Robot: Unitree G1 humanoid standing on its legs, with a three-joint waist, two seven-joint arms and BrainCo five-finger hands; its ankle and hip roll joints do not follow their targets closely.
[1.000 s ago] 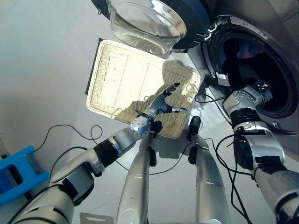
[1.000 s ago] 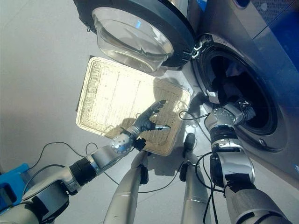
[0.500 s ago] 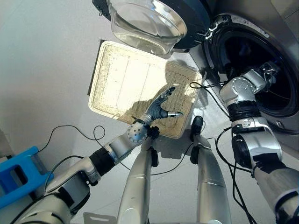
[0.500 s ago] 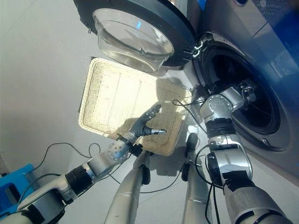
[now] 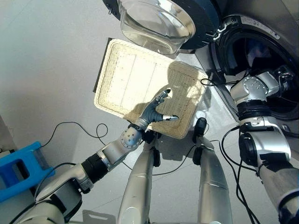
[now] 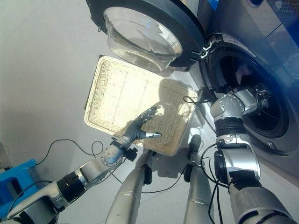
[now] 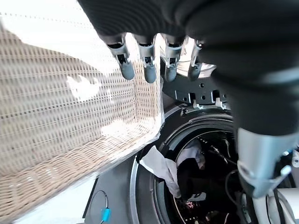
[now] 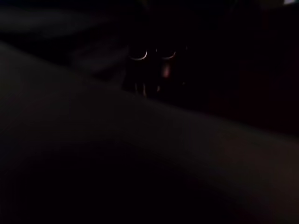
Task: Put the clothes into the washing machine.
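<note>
The washing machine's drum (image 5: 261,56) stands open at the right, its round glass door (image 5: 156,21) swung out over the floor. Inside lie clothes: a white piece (image 7: 161,169) and a dark one (image 7: 189,179), also seen as pale cloth (image 5: 254,49) deep in the drum. My right hand (image 5: 281,74) reaches past the door seal into the dark drum. My left hand (image 5: 156,109) hovers open over the near right part of a wicker basket (image 5: 126,74), holding nothing. The basket has no clothes in it.
The basket lies on the pale floor just left of the machine, under the open door. A blue plastic crate (image 5: 18,170) sits at the lower left. Open floor stretches to the left of the basket.
The whole view has shifted a little. My right hand has risen in the drum. The left hand stays open over the basket's near right part.
</note>
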